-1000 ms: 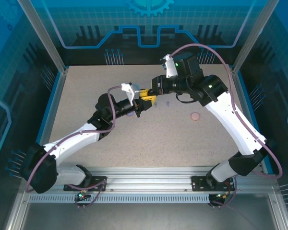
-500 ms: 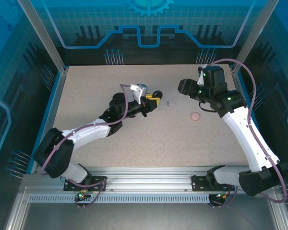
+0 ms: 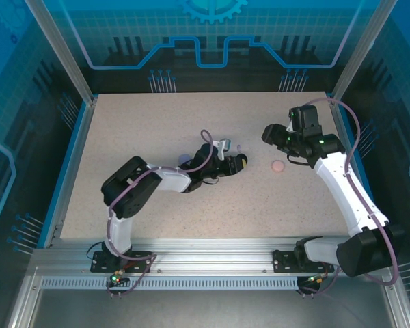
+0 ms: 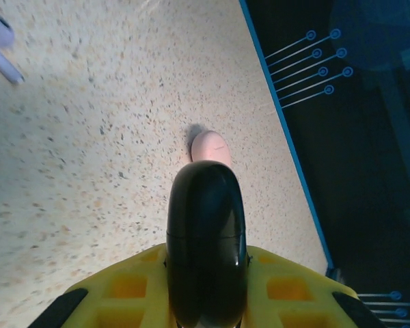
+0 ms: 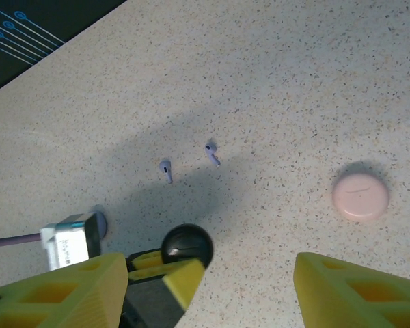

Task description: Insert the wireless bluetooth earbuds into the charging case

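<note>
Earbuds (image 5: 166,169), two in lavender, are seen lying loose on the table (image 3: 143,123), close together and apart from both arms. The left jaws are clamped on a black case (image 4: 206,239), which is gripped on edge; whether it touches the table cannot be told. The right jaws are spread wide with nothing between them and are held above the table, near the black case, to its right and farther back. Just beyond the black case a pink case (image 4: 208,146) is laid flat on the table. In the top view the pink case is placed right of the left jaws and in front of the right jaws. The earbuds are found just behind the black case. A lavender case (image 3: 185,159) is partly hidden beside the left arm. Right of the pink case only a strip of table is left before the blue edge (image 4: 280,130). Bare table is left open at the front and the rear left.
</note>
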Available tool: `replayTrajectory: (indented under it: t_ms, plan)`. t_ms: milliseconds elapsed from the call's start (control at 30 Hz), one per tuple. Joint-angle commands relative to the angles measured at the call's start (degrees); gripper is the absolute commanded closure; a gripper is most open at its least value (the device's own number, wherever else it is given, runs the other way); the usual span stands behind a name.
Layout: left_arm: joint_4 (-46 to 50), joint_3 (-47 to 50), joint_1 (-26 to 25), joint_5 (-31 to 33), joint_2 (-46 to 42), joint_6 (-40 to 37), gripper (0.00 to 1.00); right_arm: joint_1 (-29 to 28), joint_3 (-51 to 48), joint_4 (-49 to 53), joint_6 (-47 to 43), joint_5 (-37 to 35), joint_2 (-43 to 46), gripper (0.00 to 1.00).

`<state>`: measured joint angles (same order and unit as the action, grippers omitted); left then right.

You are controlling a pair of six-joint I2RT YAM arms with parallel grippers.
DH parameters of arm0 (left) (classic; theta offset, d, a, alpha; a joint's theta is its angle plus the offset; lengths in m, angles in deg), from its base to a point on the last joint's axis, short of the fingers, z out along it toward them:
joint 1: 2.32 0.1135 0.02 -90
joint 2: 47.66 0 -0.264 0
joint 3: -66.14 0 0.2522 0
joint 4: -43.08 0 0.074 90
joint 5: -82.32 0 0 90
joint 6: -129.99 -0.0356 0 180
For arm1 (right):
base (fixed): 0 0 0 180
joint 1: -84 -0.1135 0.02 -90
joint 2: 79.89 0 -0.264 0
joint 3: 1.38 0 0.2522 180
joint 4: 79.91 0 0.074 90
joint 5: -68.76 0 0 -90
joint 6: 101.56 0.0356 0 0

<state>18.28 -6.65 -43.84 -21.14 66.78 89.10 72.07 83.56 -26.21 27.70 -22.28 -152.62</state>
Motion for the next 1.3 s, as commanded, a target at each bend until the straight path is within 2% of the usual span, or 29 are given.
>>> replayTrajectory:
  t_ms: [0,233,400,600,800,1167,1200,1267]
  plan:
    - [0.4,-4.0,-1.2,0.8,3.8,9.5,1.00,0.9,-0.5,-1.4,0.4,0.7,-0.8,0.34]
    - [4.3,-9.9,-3.0,0.9,10.8,15.0,1.00,1.2,0.0,-1.5,0.3,1.0,-1.1,0.33]
    - [6.7,-10.9,-3.0,1.4,12.5,17.0,0.86,1.3,0.5,-1.4,0.4,1.1,-1.3,0.33]
    - [10.8,-11.5,-3.0,1.3,11.6,16.7,0.58,1.2,1.2,-1.2,0.5,1.3,-1.3,0.33]
    - [15.7,-9.6,-2.7,2.9,7.0,14.3,0.37,1.2,2.0,-0.9,0.6,1.4,-1.3,0.33]
    - [20.8,0.4,2.1,5.9,-10.6,7.1,0.22,-0.9,3.7,-0.7,1.2,1.2,-3.0,0.32]
    - [21.4,1.3,2.6,6.2,-12.3,6.0,0.16,-1.3,3.8,-0.6,1.3,0.9,-3.5,0.32]
    - [23.7,2.7,4.0,7.2,-16.8,2.9,0.13,-2.3,4.0,-0.4,1.3,0.3,-4.5,0.32]
